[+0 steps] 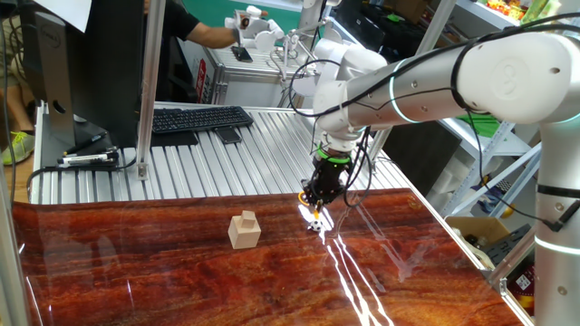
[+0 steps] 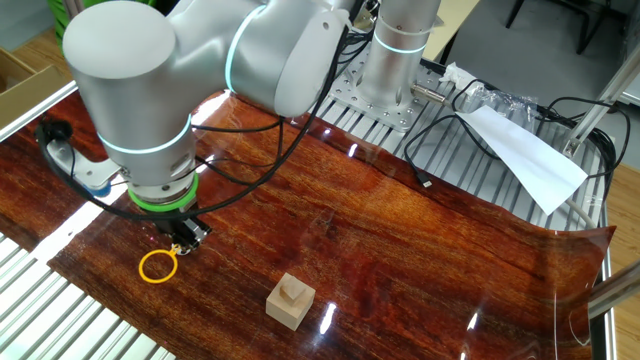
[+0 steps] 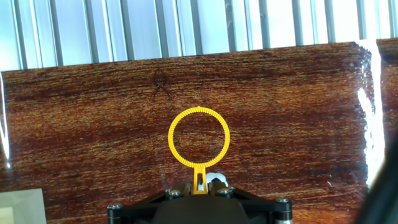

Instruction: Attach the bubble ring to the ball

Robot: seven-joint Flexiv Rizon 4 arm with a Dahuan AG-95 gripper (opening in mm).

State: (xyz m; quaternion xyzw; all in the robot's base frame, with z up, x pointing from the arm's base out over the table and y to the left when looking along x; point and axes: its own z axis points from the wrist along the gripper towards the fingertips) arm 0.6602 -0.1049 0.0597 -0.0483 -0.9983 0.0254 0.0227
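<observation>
The small bright yellow plastic bubble ring (image 3: 199,138) is a thin round loop with a finely ribbed rim and a short straight slotted stem. In the hand view the stem runs back into the black two-finger gripper (image 3: 200,186), which is clamped on it, so the loop sticks out sideways from the fingers, across their line. The ring's long axis, stem to loop, lies across the gripper's reach. In the other fixed view the ring (image 2: 158,265) hangs low over the glossy reddish wood-grain table sheet (image 2: 400,260), near its edge, with the gripper (image 2: 184,241) just above. A pale wooden block with a small raised peg (image 2: 290,301) stands well apart on the same sheet.
</observation>
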